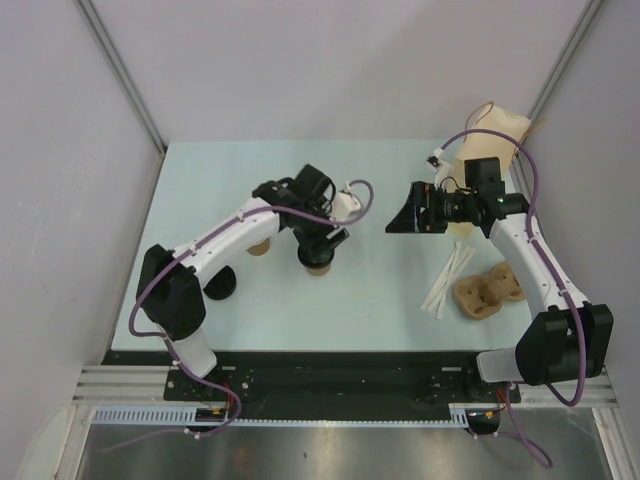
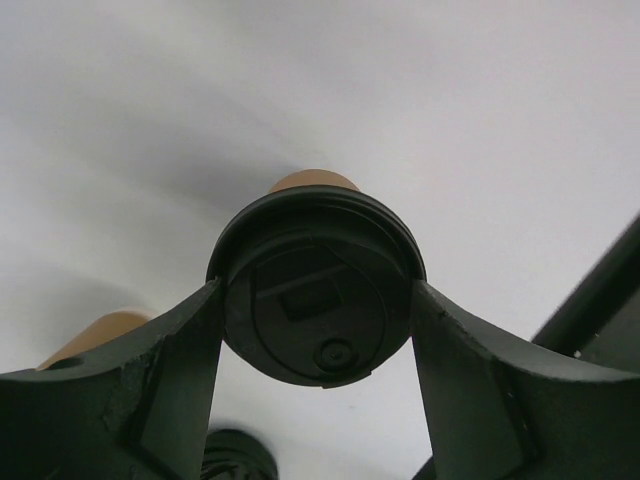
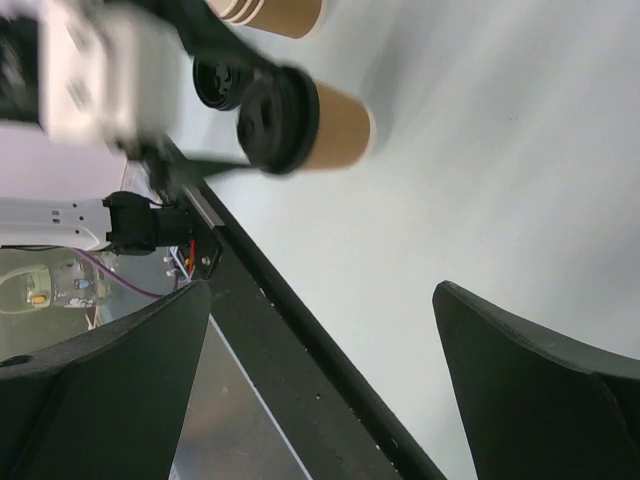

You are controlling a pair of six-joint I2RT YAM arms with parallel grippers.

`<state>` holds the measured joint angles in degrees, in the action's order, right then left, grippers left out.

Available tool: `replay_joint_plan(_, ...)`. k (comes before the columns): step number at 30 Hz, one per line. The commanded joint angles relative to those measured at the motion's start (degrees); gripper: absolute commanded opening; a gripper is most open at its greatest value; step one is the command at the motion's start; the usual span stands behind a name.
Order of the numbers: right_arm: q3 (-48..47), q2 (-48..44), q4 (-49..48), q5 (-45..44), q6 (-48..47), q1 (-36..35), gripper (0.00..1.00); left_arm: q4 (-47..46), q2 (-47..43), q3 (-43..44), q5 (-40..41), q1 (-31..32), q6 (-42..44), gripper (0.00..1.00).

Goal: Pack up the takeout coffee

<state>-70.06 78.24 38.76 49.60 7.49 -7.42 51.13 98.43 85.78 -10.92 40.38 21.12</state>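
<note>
A tan paper cup (image 1: 318, 263) with a black lid (image 2: 315, 300) stands on the table at centre left. My left gripper (image 1: 322, 245) is over it, and its fingers (image 2: 180, 370) press on both sides of the lid. The right wrist view shows the same cup (image 3: 340, 125) from the side. A second tan cup (image 1: 258, 248) with no lid stands just to its left, partly hidden by the arm, and also shows in the left wrist view (image 2: 100, 335). A loose black lid (image 1: 221, 285) lies nearer the front. My right gripper (image 1: 405, 215) is open and empty, above the table.
The tall tan paper bag (image 1: 495, 135) stands at the back right corner. The brown pulp cup tray (image 1: 488, 290) lies at the right front, with white sticks (image 1: 448, 280) beside it. The table's black front rail (image 3: 300, 340) runs along its front edge.
</note>
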Motion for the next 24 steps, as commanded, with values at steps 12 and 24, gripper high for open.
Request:
replay_joint_plan(12, -0.8, -0.2, -1.2, 0.8, 0.3, 0.0, 1.0, 2.4, 12.1, 16.8, 0.8, -16.5, -5.0, 0.51)
replay_joint_plan(24, -0.8, -0.3, -1.3, 0.9, 0.2, 0.1, 1.0, -0.7, 14.0, 14.3, 2.3, -17.4, -12.8, 0.55)
